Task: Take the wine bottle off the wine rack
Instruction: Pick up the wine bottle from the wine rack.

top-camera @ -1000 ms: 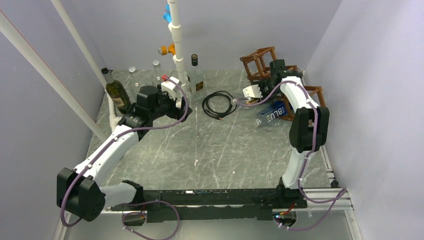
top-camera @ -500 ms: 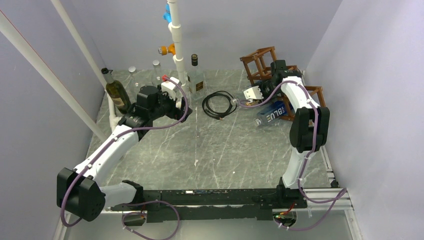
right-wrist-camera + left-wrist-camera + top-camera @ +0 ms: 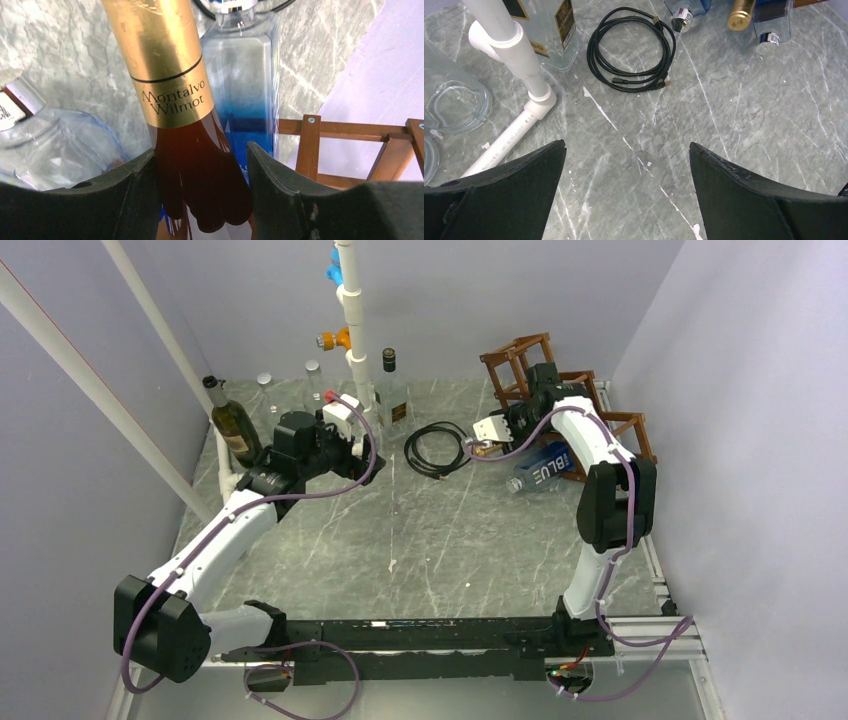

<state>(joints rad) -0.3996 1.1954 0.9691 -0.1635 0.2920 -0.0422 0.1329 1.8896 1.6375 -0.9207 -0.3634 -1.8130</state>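
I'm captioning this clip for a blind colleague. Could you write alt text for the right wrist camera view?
The right gripper clamps a wine bottle just below its gold foil neck, printed Montalvo Wilmot. Behind it a clear, blue-tinted bottle lies on the grey marble table, and part of the wooden wine rack shows at right.

In the right wrist view the wine bottle (image 3: 185, 125) loses its mouth past the top edge, and its lower body drops out of sight between the fingers of the right gripper (image 3: 200, 150). Only a corner of the wine rack (image 3: 310, 145) shows at the right edge. From above, the same gripper covers most of the bottle, and the grip is too small to judge there.
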